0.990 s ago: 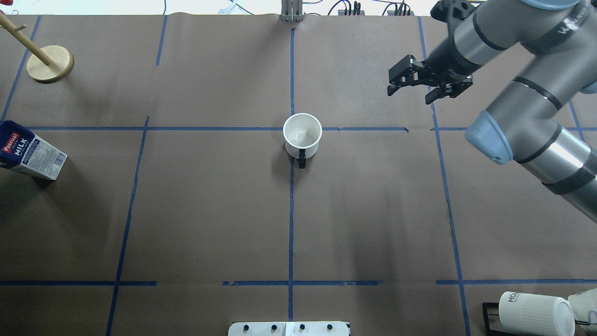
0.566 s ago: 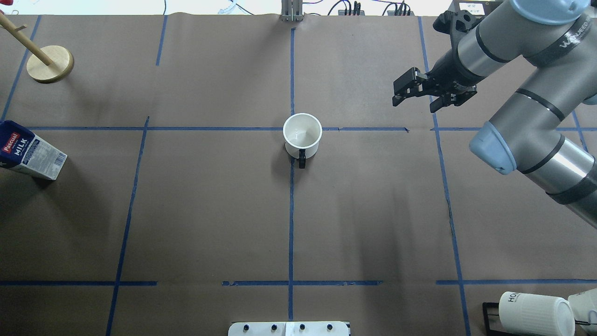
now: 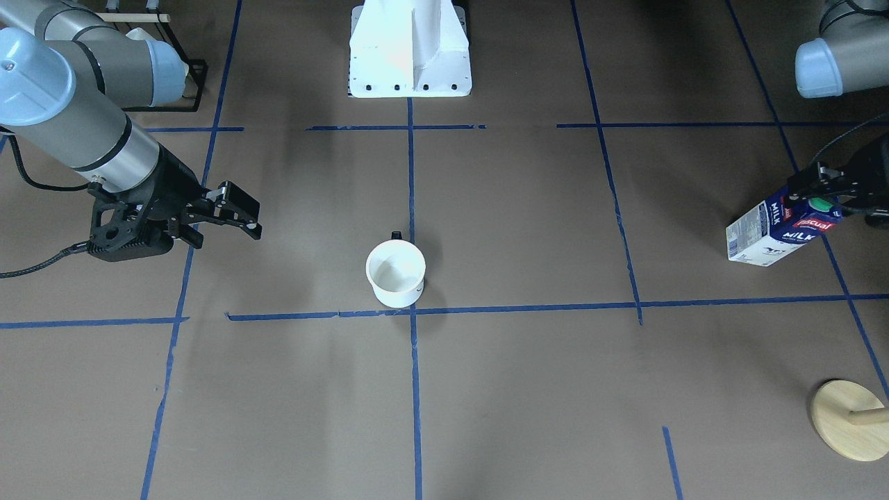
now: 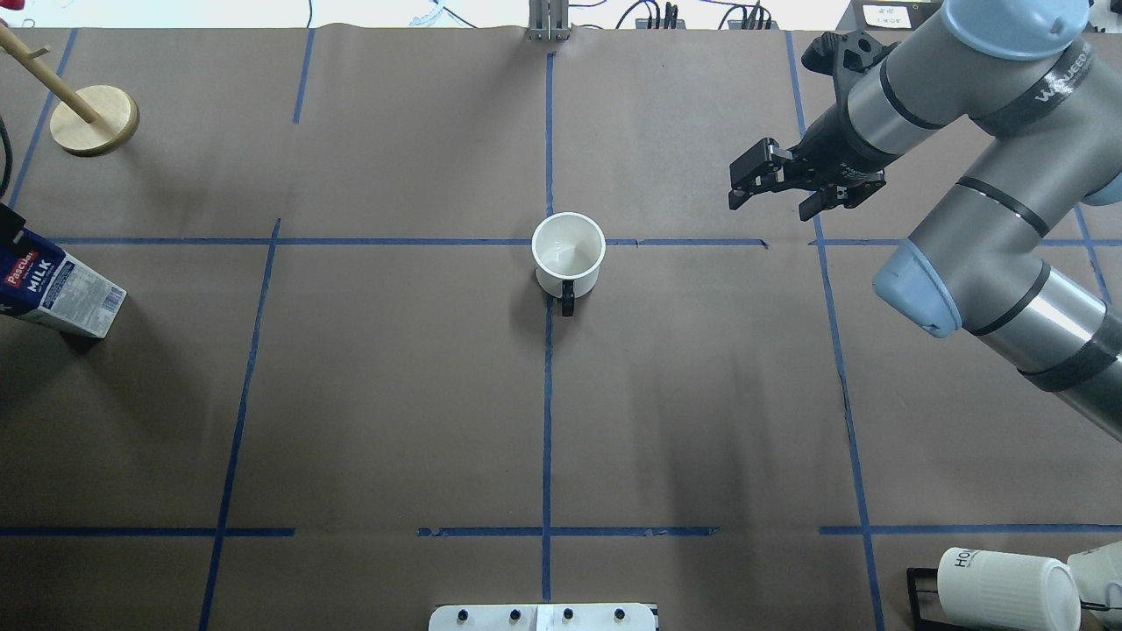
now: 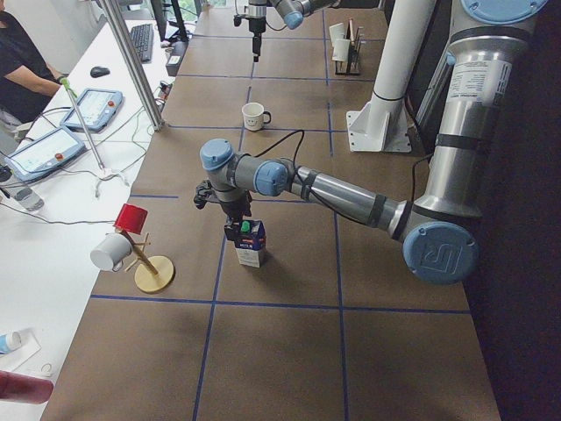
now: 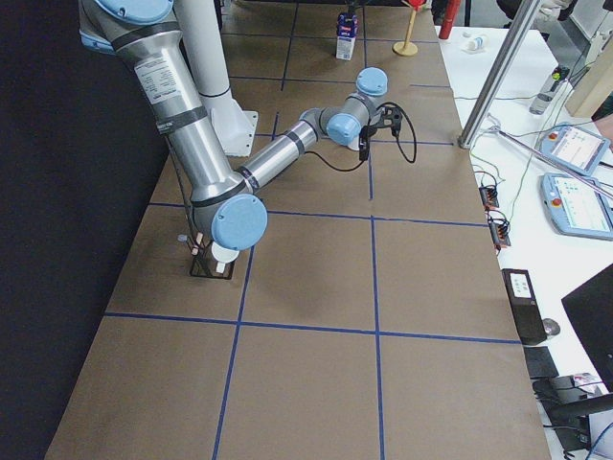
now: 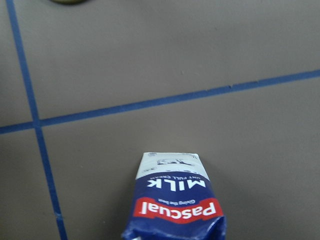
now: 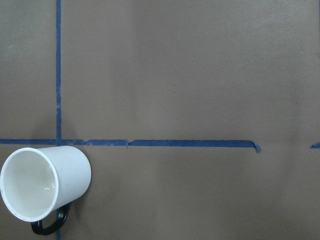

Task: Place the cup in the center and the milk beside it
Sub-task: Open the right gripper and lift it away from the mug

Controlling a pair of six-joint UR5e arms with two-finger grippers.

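The cup point(image 4: 568, 254) is a smooth white mug with a black handle, upright at the table's centre where the blue tape lines cross; it also shows in the front view point(image 3: 396, 272) and the right wrist view point(image 8: 45, 185). The milk point(image 4: 57, 285) is a blue and white carton with a green cap, upright at the table's left edge point(image 3: 778, 232) point(image 7: 175, 200). My left gripper point(image 3: 837, 198) hangs at the carton's top, its fingers either side of it and apart. My right gripper point(image 4: 771, 186) is open and empty, above the table to the right of the cup.
A wooden mug stand point(image 4: 94, 120) stands at the far left corner. Ribbed white mugs lettered "HOME" lie in a black rack point(image 4: 1008, 587) at the near right corner. The white robot base point(image 3: 410, 48) is at the near middle edge.
A black part of my left gripper has come into view at the left edge over the milk. My right gripper has shifted slightly and stayed open. Cup and milk have not moved.
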